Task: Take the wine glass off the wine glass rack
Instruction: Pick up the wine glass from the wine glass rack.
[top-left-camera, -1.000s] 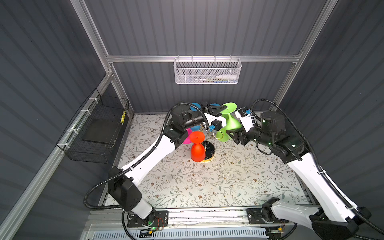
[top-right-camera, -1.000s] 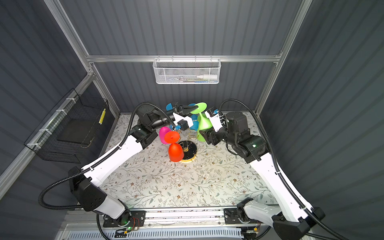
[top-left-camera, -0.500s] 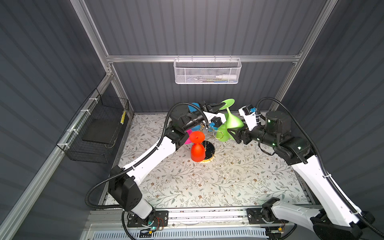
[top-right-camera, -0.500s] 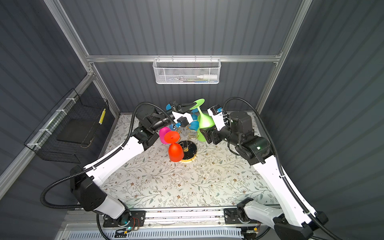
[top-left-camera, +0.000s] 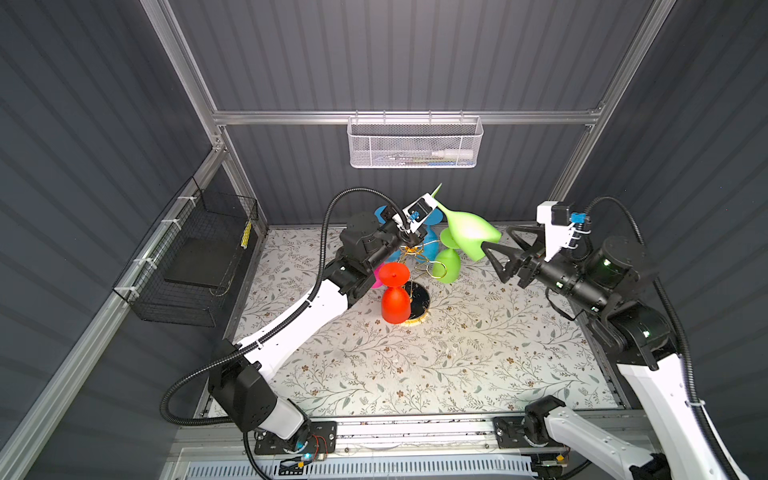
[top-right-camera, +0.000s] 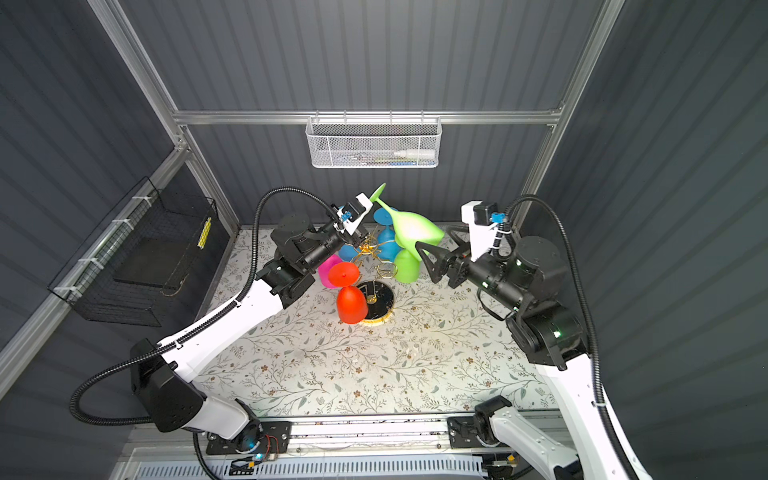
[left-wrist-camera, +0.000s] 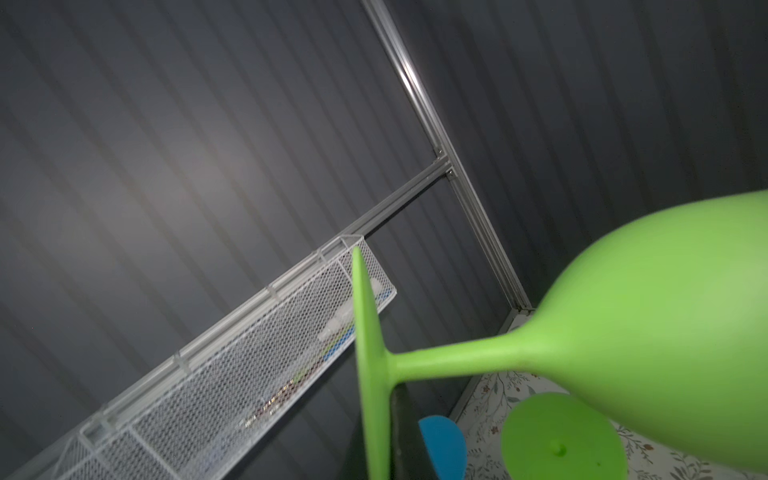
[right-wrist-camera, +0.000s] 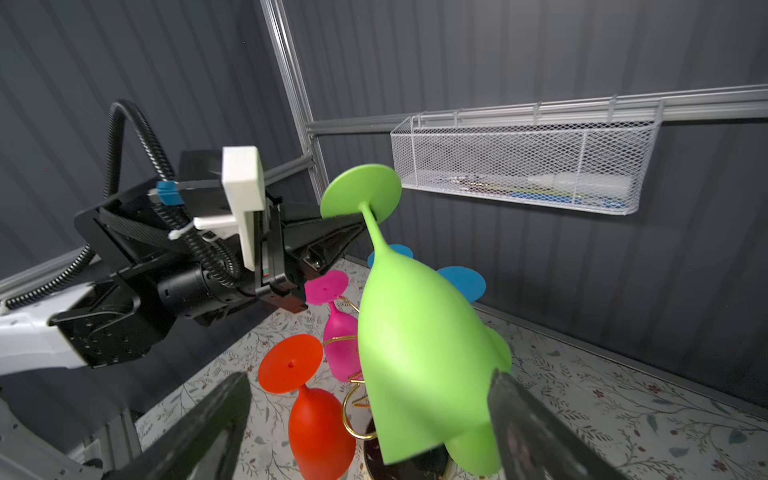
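Presently, your left end effector (right-wrist-camera: 360, 227) is clamped on the stem of the green wine glass (top-left-camera: 467, 230), just beside its foot. The glass hangs tilted, bowl toward 2 o'clock from the wine glass rack (top-left-camera: 419, 296), clear of its arms. Your right end effector (top-left-camera: 496, 240) gapes wide, fingers (right-wrist-camera: 523, 415) flanking the bowl's rim.

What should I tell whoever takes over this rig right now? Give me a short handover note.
Left pincer: shut on the stem of the lifted green glass, just under its foot.
Right pincer: open, straddling its bowl, not closed on it.
Wine glass rack: on the mat, five other glasses hanging.
Done: glass off the rack, tilted in the air.
Left: likely hand it over or set it down.
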